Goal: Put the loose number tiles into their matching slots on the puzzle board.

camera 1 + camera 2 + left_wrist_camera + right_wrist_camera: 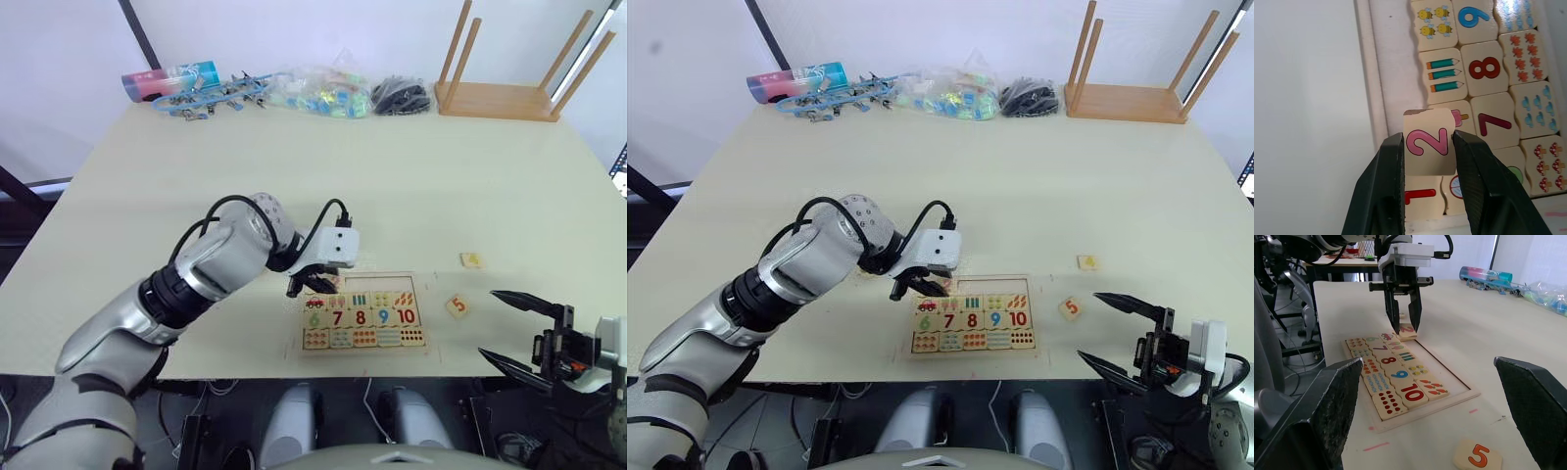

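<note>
The left gripper (1427,152) hangs over the far-left corner of the flat light-wood puzzle board (362,315), its two black fingers (1385,176) clamped on the sides of a small pale wooden tile with a pink 2 (1428,141). In the left wrist view this tile sits over the board's top row of slots (1396,58), just beside a seated tile with a red 1 (1420,196); whether the 2 tile already touches the board cannot be told. The rest of that slot row lies bare. Below it run a row of picture tiles, a row of coloured numbers 6 to 10 (361,316), and a row of dot tiles.

Off the board at about 3 o'clock, a loose pale tile with an orange 5 (458,305) lies flat on the pale surface (392,186). A second loose pale tile with a yellowish digit (471,259), too small to read, lies farther back at about 2 o'clock from the board, apart from the 5.

The right gripper (519,331) hovers at the near right edge of the surface, at about 4 o'clock from the board, its fingers (524,301) spread wide and holding nothing.

At the far edge, around 12 o'clock, lie a pink-and-teal tube (169,80), a clear bag of coloured pieces (318,93), a black bundle (402,96) and a wooden stand with upright dowels (500,98).
</note>
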Controlling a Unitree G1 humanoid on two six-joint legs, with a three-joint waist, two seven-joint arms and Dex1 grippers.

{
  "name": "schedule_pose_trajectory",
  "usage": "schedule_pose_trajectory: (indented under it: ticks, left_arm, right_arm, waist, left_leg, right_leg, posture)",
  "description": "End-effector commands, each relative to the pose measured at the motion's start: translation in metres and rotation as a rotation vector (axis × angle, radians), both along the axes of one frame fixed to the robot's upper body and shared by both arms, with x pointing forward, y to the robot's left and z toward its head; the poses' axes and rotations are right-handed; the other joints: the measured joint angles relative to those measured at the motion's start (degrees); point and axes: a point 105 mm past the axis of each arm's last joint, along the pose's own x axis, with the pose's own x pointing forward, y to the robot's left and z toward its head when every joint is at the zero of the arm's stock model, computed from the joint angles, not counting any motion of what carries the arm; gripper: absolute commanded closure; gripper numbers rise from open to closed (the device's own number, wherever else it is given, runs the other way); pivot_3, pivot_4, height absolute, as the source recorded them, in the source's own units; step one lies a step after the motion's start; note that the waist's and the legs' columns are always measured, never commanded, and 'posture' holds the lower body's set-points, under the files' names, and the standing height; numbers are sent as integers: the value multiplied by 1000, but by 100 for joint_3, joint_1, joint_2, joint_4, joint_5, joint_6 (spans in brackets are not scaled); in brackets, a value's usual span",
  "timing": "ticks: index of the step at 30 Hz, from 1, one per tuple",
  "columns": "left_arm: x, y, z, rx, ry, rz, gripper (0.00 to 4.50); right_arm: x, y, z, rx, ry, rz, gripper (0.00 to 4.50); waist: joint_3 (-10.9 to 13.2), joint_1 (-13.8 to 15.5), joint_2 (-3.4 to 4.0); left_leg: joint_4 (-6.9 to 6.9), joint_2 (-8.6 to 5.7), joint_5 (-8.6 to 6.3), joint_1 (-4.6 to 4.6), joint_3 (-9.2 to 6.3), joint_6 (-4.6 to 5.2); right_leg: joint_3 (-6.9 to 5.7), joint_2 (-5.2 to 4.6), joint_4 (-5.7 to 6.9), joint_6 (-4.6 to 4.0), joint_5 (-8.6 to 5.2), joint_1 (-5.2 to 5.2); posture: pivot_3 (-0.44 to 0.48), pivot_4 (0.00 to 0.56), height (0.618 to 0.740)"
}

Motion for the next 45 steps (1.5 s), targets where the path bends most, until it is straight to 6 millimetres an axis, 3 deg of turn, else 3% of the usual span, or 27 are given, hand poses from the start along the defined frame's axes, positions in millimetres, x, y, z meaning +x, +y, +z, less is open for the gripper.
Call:
schedule_pose_trajectory:
  ticks: [1,45]
  left_arm:
    - [2,-5,7,7,-51,-20,3552]
    - [10,-10,-5,13,-59,-18,3552]
  right_arm:
    - [0,-2,3,-1,-29,-8,0]
    - [-1,-3,2,-15,-35,-23,0]
  waist:
    - [0,3,0]
    - [0,2,0]
  left_leg:
    - [0,0,0,0,0,0]
    - [3,0,0,0,0,0]
  right_leg:
    - [0,0,0,0,0,0]
    - [2,0,3,1,1,0]
  posture:
    - [0,150,737]
    - [0,150,737]
